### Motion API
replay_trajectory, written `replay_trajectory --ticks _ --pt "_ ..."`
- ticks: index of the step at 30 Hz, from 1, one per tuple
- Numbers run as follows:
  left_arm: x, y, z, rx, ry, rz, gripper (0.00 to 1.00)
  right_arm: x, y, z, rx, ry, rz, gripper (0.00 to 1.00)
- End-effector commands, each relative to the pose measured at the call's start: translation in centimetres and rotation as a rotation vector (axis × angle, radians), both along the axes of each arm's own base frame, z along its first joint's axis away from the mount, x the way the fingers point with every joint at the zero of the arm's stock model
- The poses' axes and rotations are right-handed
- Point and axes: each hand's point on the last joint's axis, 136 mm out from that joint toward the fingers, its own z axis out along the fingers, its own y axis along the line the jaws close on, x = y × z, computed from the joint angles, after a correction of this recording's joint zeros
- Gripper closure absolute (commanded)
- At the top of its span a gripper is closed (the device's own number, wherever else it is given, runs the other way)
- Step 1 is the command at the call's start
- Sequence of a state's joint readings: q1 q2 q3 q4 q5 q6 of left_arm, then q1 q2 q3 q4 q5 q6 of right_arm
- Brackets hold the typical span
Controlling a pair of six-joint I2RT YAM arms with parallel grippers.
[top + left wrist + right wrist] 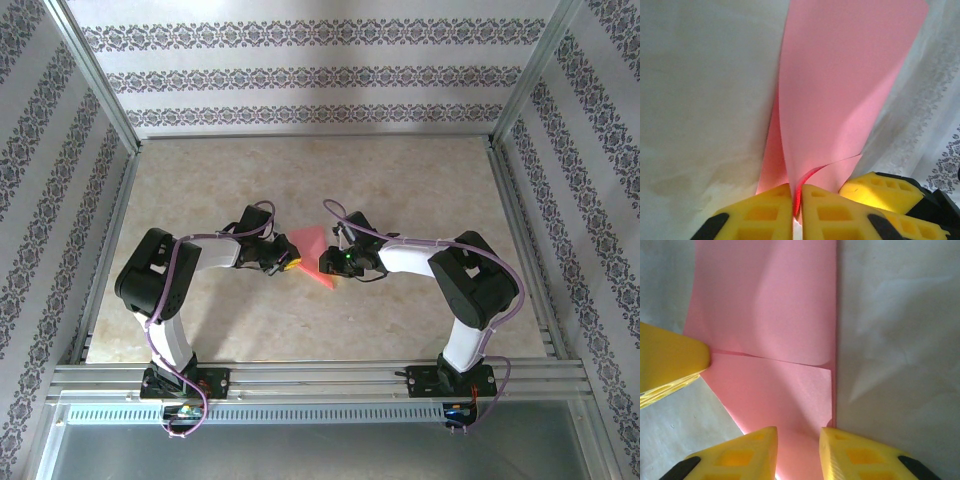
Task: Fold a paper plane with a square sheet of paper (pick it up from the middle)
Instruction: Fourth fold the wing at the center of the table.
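The pink-red square sheet of paper (312, 250) lies partly folded in the middle of the table, with a pointed end and overlapping flaps. My left gripper (287, 265) reaches it from the left. In the left wrist view this gripper (796, 205) is shut on a raised fold of the sheet (840, 90). My right gripper (333, 262) meets the sheet from the right. In the right wrist view it (797, 450) stands open over the flat paper (770, 315), one fingertip (845, 445) at the straight edge. A left finger (670, 357) touches the crease.
The beige table (400, 180) is boxed in by patterned walls and an aluminium frame (515, 230). A metal rail (320, 378) runs along the near edge by the arm bases. The two grippers stand close together, with the right fingers (875, 187) beside the left ones.
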State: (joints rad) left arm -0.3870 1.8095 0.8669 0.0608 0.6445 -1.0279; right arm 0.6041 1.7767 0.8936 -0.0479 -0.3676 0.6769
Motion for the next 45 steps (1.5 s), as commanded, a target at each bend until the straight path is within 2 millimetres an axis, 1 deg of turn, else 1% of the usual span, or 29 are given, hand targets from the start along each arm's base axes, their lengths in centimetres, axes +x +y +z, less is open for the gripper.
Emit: replay_trajectory --ticks 1,4,7,11,13,16,19,23,27,34,39,42,45 --pt "0.6 -0.8 1.2 -0.013 -0.042 -0.027 0.91 0.1 -1.0 1.0 -0.031 -0.061 0.016 0.65" --pt "0.4 -0.8 1.8 0.016 -0.036 -0.021 0.92 0.5 -1.7 3.4 -0.037 -0.175 -0.003 0.59" --pt "0.1 -1.1 2.4 0.06 -0.029 -0.023 0.93 0.2 -2.8 5.1 -0.128 -0.326 0.01 0.54" --pt "0.0 -1.3 3.3 0.123 -0.01 -0.003 0.93 -1.1 -3.6 6.3 -0.232 -0.483 0.051 0.52" --pt "0.0 -1.6 3.5 0.133 0.001 0.004 0.93 -1.7 -3.5 6.6 -0.268 -0.545 0.081 0.51" --pt "0.2 -2.0 3.8 0.123 0.021 0.023 0.95 -2.2 -3.1 6.0 -0.3 -0.586 0.133 0.52" --pt "0.6 -2.4 4.1 0.123 0.025 0.037 0.95 -2.4 -2.2 5.3 -0.32 -0.613 0.177 0.52" --pt "0.8 -2.8 4.6 0.136 0.026 0.044 0.95 -1.9 -1.3 4.3 -0.336 -0.607 0.198 0.52" --pt "0.8 -2.9 4.7 0.152 0.032 0.047 0.95 -1.7 -0.5 3.2 -0.349 -0.589 0.216 0.55" --pt "0.8 -3.3 4.7 0.149 0.038 0.045 0.95 -1.5 -0.8 1.6 -0.382 -0.562 0.182 0.63" --pt "0.7 -3.3 4.4 0.151 0.046 0.045 0.95 -1.3 -0.8 1.2 -0.393 -0.552 0.177 0.69" --pt "0.6 -3.2 4.4 0.153 0.049 0.046 0.95 -1.3 -1.1 0.9 -0.411 -0.542 0.167 0.7" --pt "0.5 -3.2 4.4 0.157 0.049 0.045 0.94 -1.2 -1.4 0.9 -0.42 -0.543 0.157 0.74"
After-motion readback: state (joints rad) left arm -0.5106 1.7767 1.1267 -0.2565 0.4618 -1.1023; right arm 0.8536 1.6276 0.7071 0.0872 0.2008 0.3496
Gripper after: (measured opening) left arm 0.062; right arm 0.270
